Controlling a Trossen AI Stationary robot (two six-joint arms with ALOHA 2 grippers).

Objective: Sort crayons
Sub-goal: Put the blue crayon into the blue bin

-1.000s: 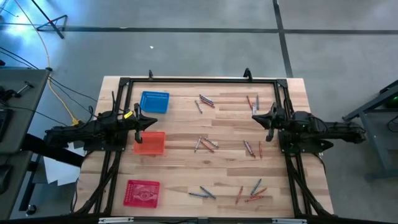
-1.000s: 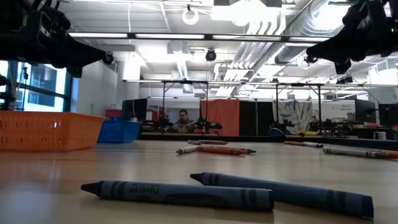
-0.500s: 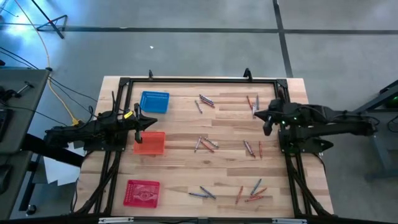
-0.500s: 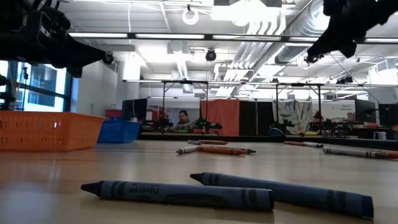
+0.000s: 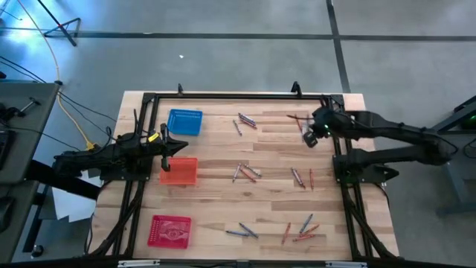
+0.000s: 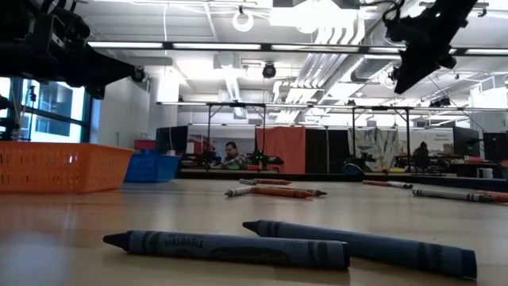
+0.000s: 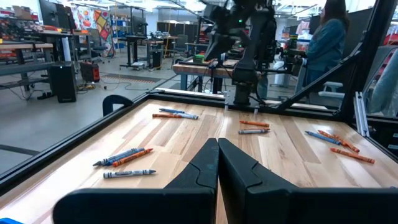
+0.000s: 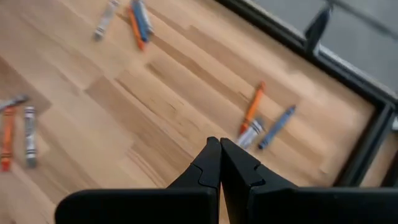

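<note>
Several crayons lie flat on the wooden table in loose groups: far middle (image 5: 245, 121), far right (image 5: 300, 122), centre (image 5: 245, 173), right of centre (image 5: 301, 177), near middle (image 5: 242, 231) and near right (image 5: 301, 227). My right gripper (image 5: 308, 139) is shut and empty, raised above the table beside the far-right group. Its wrist view (image 8: 219, 149) looks down on an orange crayon (image 8: 252, 109), a blue crayon (image 8: 277, 124) and a grey crayon (image 8: 249, 132). My left gripper (image 5: 165, 151) is shut and empty, waiting at the table's left between the baskets.
A blue basket (image 5: 184, 122), an orange basket (image 5: 179, 170) and a red basket (image 5: 170, 229) stand along the table's left side. A black frame (image 5: 238, 95) runs round the table's edges. Two dark crayons (image 6: 238, 246) lie close to the low camera. People show in the room behind.
My right gripper has gone toward the table's far edge, toward the far-right crayons, and has tipped to point down. It has stayed shut. No crayon has moved.
</note>
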